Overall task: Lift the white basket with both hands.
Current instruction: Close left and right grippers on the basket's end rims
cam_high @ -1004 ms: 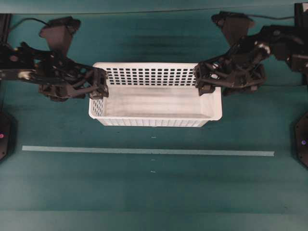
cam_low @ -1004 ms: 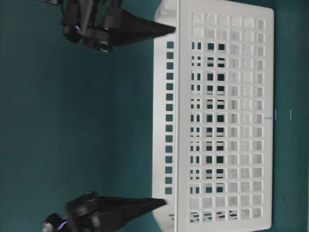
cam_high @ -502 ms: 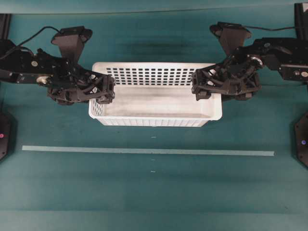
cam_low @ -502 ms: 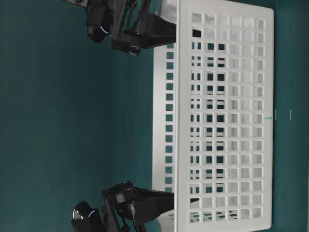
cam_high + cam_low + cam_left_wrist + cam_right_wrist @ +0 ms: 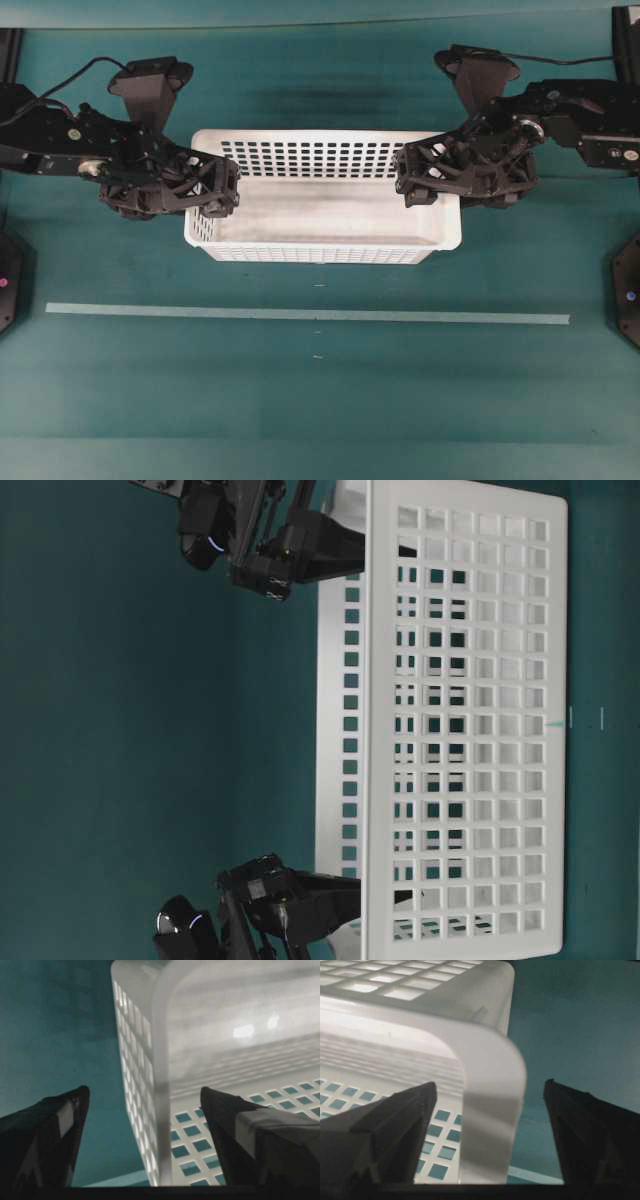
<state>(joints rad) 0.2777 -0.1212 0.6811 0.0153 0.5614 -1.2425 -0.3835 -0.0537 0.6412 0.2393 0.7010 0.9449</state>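
Note:
The white basket (image 5: 320,255) sits flat on the teal table, long side toward me, and also shows side-on in the table-level view (image 5: 372,720). My left gripper (image 5: 218,186) is open astride the basket's left end wall, one finger inside and one outside. In the left wrist view the rim (image 5: 162,1060) runs between the fingers (image 5: 70,1110) of that gripper (image 5: 144,1090) with a gap on each side. My right gripper (image 5: 422,178) is open astride the right end wall. In its wrist view the rounded rim (image 5: 490,1110) passes between the tips of the gripper (image 5: 490,1084), touching neither.
A pale tape strip (image 5: 300,314) crosses the table in front of the basket. Dark arm bases stand at the left edge (image 5: 8,275) and the right edge (image 5: 628,300). Both arms' black links reach in from the back corners.
Both grippers have come down from above the basket's ends and now straddle the end walls. In the last half second they have hardly shifted. The basket has not moved.

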